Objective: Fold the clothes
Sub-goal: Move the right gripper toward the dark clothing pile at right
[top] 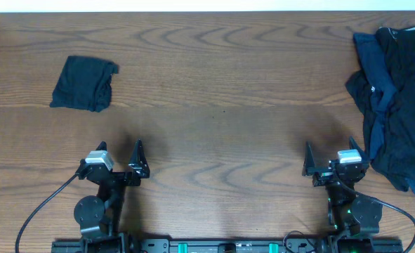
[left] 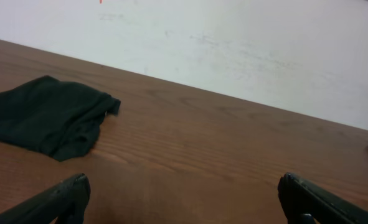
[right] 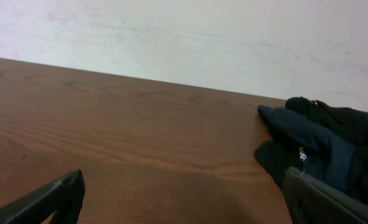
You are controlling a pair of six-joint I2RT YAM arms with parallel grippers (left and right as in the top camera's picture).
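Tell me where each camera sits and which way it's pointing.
Overhead: above the table, looking straight down; both arms, left fingers and right fingers spread.
Left wrist: on the left arm, low, facing the far wall; own fingertips at bottom.
Right wrist: same, on the right arm.
Shared: overhead and left wrist, the small dark garment; overhead and right wrist, the clothes pile.

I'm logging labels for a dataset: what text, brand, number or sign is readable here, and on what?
No readable text anywhere.
On the black garment and the clothes pile: no print or tag visible.
Tiny red mark beyond the table: too small to read.
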